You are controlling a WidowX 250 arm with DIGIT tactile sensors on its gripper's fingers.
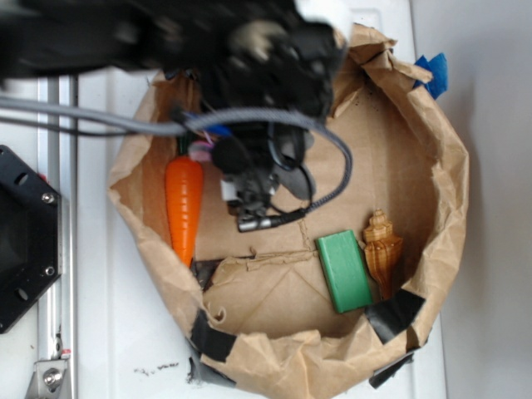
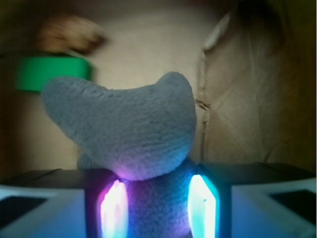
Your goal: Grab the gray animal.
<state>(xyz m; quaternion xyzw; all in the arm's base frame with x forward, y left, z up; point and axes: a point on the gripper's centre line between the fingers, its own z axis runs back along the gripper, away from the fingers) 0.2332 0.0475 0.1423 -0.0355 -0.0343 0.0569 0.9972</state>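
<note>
In the wrist view the gray animal (image 2: 129, 129), a fuzzy gray plush, fills the middle of the frame. Its lower body is pinched between my two glowing pads (image 2: 115, 208), and its wide ear or head spreads above them. My gripper (image 2: 158, 198) is shut on it. In the exterior view my gripper (image 1: 249, 199) hangs over the left-centre of the brown paper tray (image 1: 449, 183). There the arm covers most of the animal, so I can make out only a bit of it.
An orange carrot (image 1: 184, 208) lies just left of the gripper. A green block (image 1: 344, 270) and a tan shell (image 1: 383, 249) sit at the tray's front right. The crumpled paper walls rise all round. A black mount (image 1: 21, 237) stands at the left.
</note>
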